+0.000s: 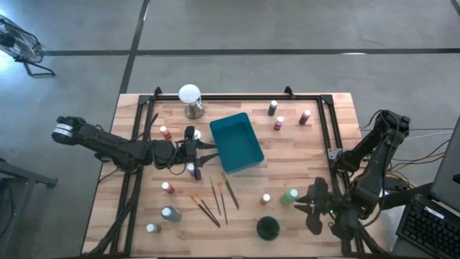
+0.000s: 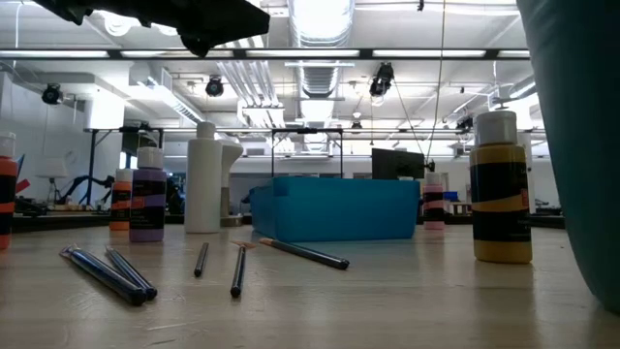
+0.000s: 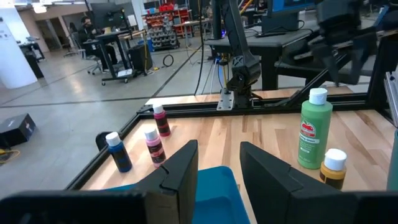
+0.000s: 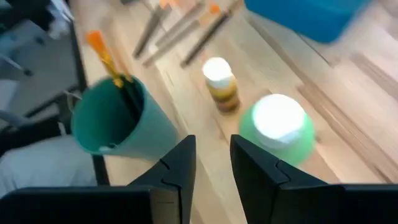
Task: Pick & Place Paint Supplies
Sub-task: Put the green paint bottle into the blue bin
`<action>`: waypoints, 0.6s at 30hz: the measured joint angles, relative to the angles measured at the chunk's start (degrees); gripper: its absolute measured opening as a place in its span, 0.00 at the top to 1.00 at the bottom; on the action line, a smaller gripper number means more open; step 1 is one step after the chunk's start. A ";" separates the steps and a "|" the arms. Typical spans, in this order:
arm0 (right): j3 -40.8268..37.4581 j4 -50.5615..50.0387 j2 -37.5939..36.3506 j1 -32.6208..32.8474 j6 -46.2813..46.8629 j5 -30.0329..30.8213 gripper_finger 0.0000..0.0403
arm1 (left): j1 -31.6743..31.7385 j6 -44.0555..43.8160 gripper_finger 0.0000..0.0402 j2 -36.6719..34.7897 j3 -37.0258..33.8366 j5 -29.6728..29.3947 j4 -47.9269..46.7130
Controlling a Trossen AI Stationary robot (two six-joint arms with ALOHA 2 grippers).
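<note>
Wooden surface [image 1: 302, 162] under both arms; my left hand [image 1: 203, 152], fingers parted and holding nothing, hangs beside the teal tray [image 1: 236, 142], which looks empty; my right hand [image 4: 209, 163], likewise parted, hovers by a green cup [image 4: 115, 121] with an orange-bristled brush [image 4: 101, 51] inside; bottles and loose brushes [image 1: 214, 200] lie scattered.

Bright ceiling lights; right wrist view motion-blurred
</note>
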 joint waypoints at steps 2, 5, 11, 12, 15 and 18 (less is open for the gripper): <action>2.77 -3.86 -0.37 -1.15 -1.34 -1.80 0.76 | 0.00 0.39 0.69 0.00 0.00 0.00 -0.02; 8.28 -9.41 -0.71 -3.18 -7.05 -2.07 0.74 | 0.04 0.41 0.69 0.00 0.00 0.00 -0.01; 18.35 -25.14 -0.14 -8.78 -10.79 -7.56 0.64 | 0.08 0.67 0.69 0.00 0.00 -0.02 -0.26; 19.14 -26.81 0.00 -9.57 -10.74 -8.63 0.61 | 0.13 1.10 0.69 0.00 0.00 0.00 -0.27; 20.28 -28.99 0.01 -11.38 -12.78 -9.97 0.54 | 0.17 2.06 0.69 0.00 0.00 -0.02 -0.26; 20.14 -28.97 -0.27 -12.89 -14.57 -12.54 0.46 | 0.18 2.05 0.69 0.00 0.00 -0.02 -0.26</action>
